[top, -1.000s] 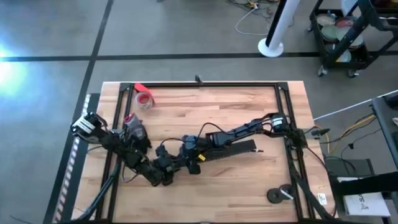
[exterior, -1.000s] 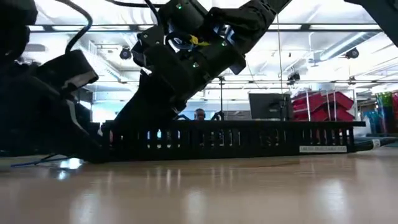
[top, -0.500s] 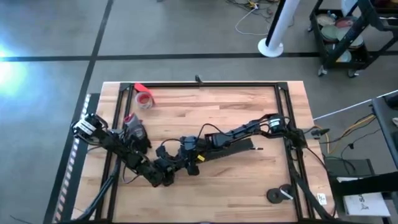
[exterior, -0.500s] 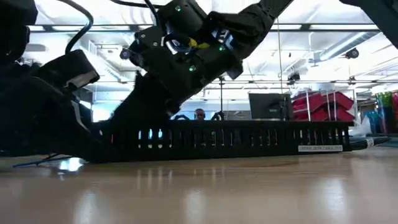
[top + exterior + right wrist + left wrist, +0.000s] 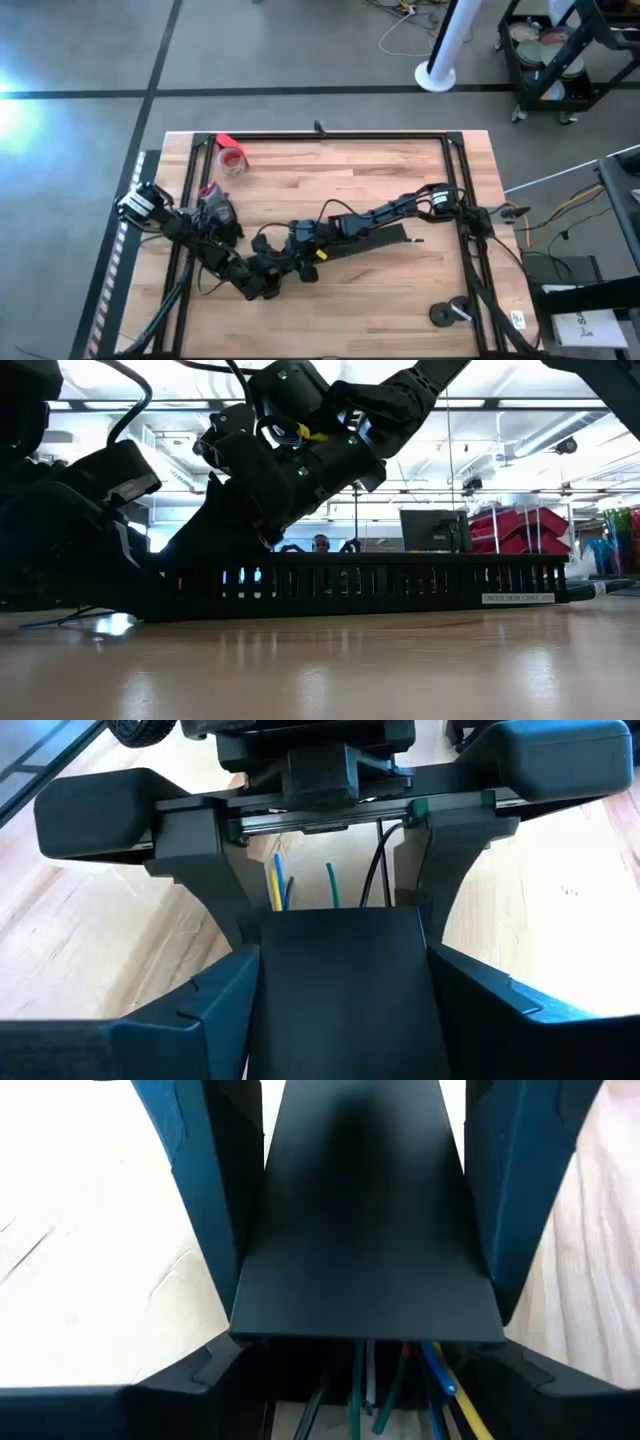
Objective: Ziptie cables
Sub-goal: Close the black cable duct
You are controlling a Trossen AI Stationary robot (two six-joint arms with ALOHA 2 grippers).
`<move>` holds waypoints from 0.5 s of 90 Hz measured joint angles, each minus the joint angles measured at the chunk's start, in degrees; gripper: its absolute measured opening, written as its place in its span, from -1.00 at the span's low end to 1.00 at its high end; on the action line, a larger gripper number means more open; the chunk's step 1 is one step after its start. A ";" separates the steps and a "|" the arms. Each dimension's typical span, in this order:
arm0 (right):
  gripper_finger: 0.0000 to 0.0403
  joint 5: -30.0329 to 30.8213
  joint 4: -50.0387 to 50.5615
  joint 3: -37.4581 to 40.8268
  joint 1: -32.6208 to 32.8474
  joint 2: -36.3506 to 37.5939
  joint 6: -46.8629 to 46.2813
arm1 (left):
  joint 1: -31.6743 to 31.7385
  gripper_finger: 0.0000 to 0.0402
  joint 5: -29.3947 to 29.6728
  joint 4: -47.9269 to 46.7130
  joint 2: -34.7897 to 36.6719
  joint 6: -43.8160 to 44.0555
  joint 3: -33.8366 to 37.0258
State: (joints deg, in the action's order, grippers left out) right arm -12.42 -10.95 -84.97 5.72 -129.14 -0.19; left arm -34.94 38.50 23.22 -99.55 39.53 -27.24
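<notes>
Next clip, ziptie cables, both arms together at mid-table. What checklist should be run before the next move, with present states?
1. Cables located: ok, coloured ends show at the end of the wide black strip.
2. Ziptie located: cannot tell, none visible.
3. Grippers at the strip: ok, left gripper and right gripper face each other along it.
4. Grip on anything: ok, both grippers hold the strip.
5. Red tape roll out of the way: ok, apart from both arms.
</notes>
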 joint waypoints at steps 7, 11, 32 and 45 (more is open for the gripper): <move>0.15 0.01 -0.03 0.00 0.00 -0.01 0.11 | 0.00 0.12 -0.01 -0.07 0.00 0.00 0.00; 0.20 -0.01 -0.03 0.00 0.00 0.02 0.11 | 0.00 0.13 -0.04 -0.09 0.00 0.02 0.00; 0.64 -0.84 4.94 -0.56 -0.12 3.09 0.25 | -0.05 0.49 -1.63 -1.64 2.68 -1.01 -0.09; 0.88 -0.87 19.69 -4.76 -0.34 7.14 6.22 | -0.07 0.66 -6.10 -11.28 9.80 -0.97 -0.16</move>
State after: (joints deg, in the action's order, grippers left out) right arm -13.29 8.74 -89.73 5.38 -122.00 6.04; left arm -35.00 32.41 11.94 -89.75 38.56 -27.40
